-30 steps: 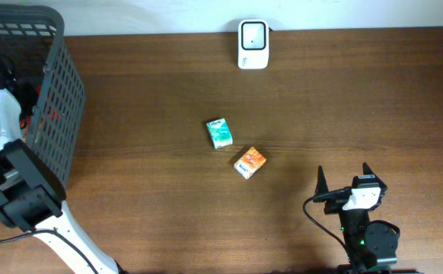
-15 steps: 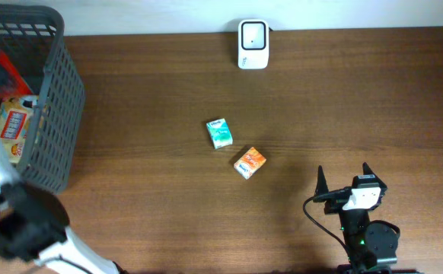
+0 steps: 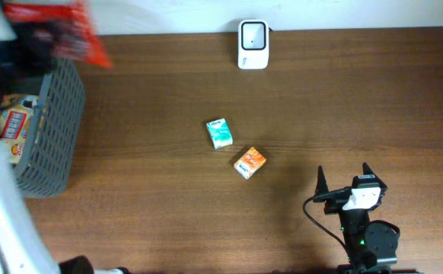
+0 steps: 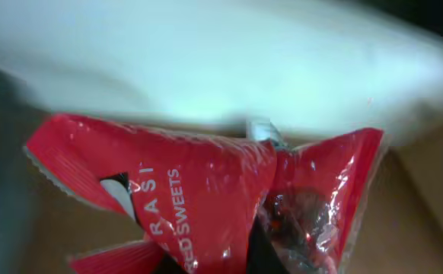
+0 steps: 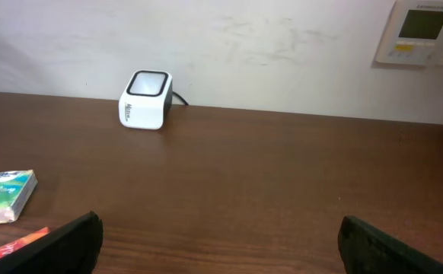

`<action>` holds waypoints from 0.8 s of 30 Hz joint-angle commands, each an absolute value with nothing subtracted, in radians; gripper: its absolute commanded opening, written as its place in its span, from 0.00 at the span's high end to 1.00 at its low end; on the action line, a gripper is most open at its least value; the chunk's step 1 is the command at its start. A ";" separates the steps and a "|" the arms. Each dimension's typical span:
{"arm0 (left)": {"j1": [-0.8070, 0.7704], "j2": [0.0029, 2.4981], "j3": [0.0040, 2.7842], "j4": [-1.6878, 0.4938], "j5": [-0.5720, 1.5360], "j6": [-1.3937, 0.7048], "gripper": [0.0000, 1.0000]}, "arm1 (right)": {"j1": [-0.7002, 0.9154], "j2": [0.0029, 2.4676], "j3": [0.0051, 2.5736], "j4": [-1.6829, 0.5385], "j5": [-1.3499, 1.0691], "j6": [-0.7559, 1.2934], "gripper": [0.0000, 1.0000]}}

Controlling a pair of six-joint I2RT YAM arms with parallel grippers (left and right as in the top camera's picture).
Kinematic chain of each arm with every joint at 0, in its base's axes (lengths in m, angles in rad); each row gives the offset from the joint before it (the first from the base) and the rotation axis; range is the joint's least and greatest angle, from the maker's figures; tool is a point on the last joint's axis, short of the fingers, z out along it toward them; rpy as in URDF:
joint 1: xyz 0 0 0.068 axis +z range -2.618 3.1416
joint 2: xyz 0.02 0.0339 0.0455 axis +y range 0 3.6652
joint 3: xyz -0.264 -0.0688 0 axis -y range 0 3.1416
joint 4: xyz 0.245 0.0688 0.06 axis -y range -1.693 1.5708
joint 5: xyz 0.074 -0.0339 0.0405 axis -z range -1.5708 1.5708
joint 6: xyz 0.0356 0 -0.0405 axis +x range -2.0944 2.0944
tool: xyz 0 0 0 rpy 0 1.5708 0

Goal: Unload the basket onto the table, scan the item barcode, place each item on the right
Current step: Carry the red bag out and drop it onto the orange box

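Red sweets packet (image 3: 77,34) hangs in the air well to the left of the barcode scanner (image 3: 253,44) in the overhead view, about level with it over the table's back edge, blurred and just above the far rim of the grey wire basket (image 3: 54,129). The left gripper (image 3: 39,36) has its fingers pressed together on the packet; the left wrist view shows the crinkled red film (image 4: 176,205) with white lettering ending in "SWEETS" bunched at the pinch. The scanner stands upright against the wall at the back edge of the brown table (image 3: 358,91), and the wood between it and the packet is bare. In front of the scanner, nearer the arms, lie a green box (image 3: 219,133) and an orange box (image 3: 249,162), just beside each other and well apart from the scanner. The basket, far to the scanner's left, holds a yellow packet (image 3: 12,125). The right gripper (image 3: 343,176) sits low, in front of the scanner and to its right, its fingers (image 5: 62,243) spread wide and touching nothing, with open tabletop all the way to the scanner (image 5: 145,100). A wall panel (image 5: 423,30) hangs far to the scanner's right.
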State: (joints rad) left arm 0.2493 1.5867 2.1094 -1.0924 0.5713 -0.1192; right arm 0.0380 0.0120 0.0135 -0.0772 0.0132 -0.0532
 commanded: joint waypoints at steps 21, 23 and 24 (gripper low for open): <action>-0.427 2.135 1.814 -1.004 0.283 -0.092 0.66 | 0.032 0.006 0.006 -0.081 0.018 -0.052 0.02; -0.418 2.133 1.854 -1.028 0.283 -0.092 0.64 | 0.032 0.006 0.006 -0.081 0.018 -0.052 0.02; -0.406 2.130 1.906 -1.063 0.283 -0.092 0.63 | 0.032 0.006 0.006 -0.081 0.018 -0.052 0.02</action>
